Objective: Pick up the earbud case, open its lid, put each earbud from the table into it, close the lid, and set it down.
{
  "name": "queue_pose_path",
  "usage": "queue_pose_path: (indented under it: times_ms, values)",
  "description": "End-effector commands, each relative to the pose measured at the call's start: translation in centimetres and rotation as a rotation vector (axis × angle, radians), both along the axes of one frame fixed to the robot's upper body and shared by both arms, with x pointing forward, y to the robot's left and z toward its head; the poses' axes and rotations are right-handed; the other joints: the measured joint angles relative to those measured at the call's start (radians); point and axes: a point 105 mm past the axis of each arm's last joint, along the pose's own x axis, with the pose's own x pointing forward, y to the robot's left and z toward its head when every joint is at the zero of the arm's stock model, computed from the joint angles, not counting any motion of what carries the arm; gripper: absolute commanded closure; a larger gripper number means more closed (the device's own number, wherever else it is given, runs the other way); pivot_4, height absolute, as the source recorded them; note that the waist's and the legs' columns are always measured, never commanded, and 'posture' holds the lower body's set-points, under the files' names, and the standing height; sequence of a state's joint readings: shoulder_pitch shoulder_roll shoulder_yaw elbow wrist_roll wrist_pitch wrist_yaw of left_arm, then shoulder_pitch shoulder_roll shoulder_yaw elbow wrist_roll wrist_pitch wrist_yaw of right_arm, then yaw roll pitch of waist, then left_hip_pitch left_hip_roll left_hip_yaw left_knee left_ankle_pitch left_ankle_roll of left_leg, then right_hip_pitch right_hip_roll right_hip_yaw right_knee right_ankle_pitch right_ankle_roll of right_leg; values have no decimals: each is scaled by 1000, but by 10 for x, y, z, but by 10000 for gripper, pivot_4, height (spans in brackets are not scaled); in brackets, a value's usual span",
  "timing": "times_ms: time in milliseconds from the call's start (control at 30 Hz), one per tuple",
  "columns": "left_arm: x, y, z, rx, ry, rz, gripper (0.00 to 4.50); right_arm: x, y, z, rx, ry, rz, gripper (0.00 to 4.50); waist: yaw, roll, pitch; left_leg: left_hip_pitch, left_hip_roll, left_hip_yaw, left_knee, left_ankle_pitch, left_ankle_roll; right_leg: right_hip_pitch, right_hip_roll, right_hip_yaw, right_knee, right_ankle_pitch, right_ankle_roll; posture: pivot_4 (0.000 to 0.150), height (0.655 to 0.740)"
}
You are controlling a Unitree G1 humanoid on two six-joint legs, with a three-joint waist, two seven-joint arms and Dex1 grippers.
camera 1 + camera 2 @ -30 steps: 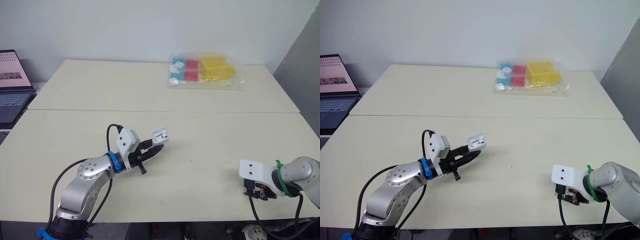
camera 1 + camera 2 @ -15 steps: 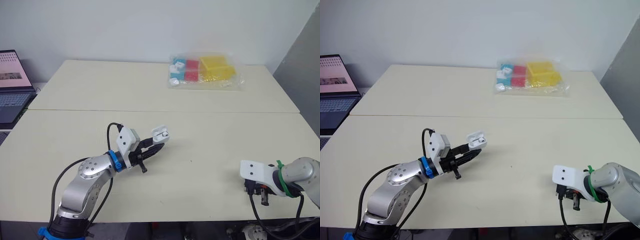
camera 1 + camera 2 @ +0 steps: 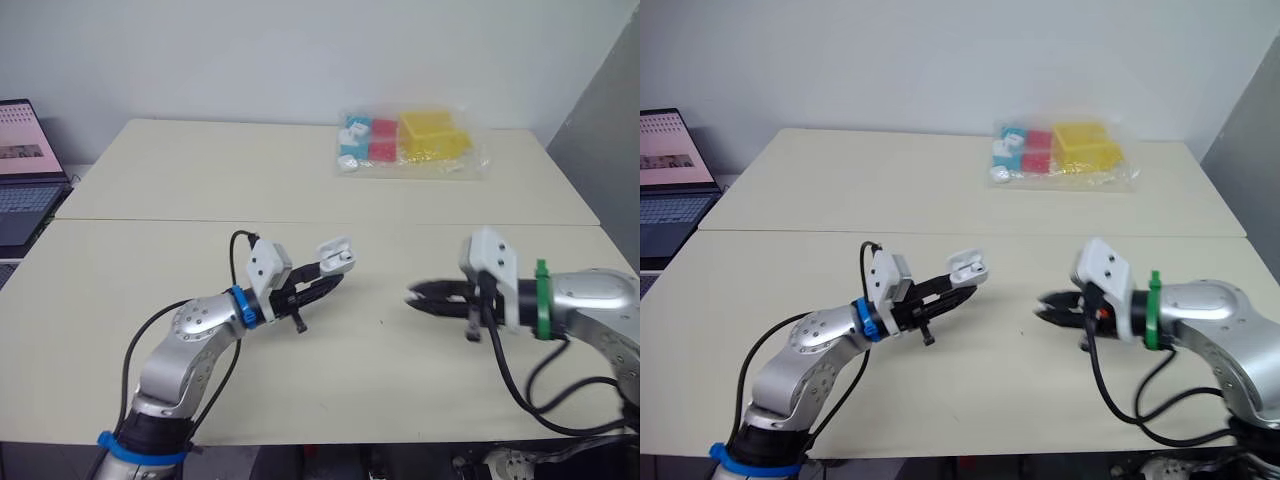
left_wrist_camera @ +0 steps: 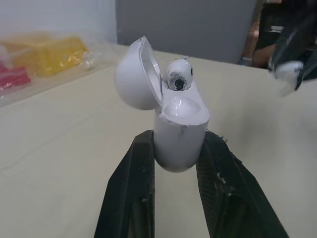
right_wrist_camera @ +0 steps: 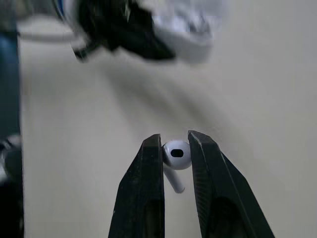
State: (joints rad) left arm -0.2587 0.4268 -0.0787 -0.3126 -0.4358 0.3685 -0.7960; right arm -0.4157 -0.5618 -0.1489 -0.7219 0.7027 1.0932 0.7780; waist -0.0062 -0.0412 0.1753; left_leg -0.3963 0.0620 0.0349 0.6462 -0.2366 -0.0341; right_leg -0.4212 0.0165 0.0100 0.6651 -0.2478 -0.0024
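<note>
Gripped a small glossy white plastic earbud case (image 4: 181,134) by its lower body between the two black fingers of the left gripper (image 3: 330,280), clear of the pale beige tabletop (image 3: 300,180), over its near middle. Held it with the rounded hinged lid (image 4: 136,79) swung open and one white earbud (image 4: 177,75) seated in a well (dark-meshed head poking above the rim), with the well beside it hollow. Pinched a second white earbud (image 5: 177,154) by its bulb in the clenched tips of the right gripper (image 3: 412,294), with the stem sticking out between the fingers, off the table. Pointed that gripper toward the case, near but apart. Noted a clear plastic bag of yellow, red and blue pieces (image 3: 410,143) at the table's far side and an open laptop (image 3: 25,170) beyond its left edge.
</note>
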Motion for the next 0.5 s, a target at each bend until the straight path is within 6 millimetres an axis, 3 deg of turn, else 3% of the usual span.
queue_pose_path:
  times_ms: [33,300,500]
  values:
    - [1,-5,12,-24,-31,-22,37066,4,3,19,134,-66,-60,41275,1,0,0,0,0,0,0,0,0,0,0,0,0,0,0,1500,7400]
    - [8,-12,30,-54,-24,-65,37066,14,42,25,303,-142,-86,41275,-1,1,0,-1,1,-1,0,0,0,-1,1,-1,1,0,0,1500,7400]
    - [9,-14,34,-66,-1,-85,37066,22,55,31,368,-190,-102,41275,-3,1,0,0,0,-1,0,0,0,-1,1,0,1,0,0,1500,7400]
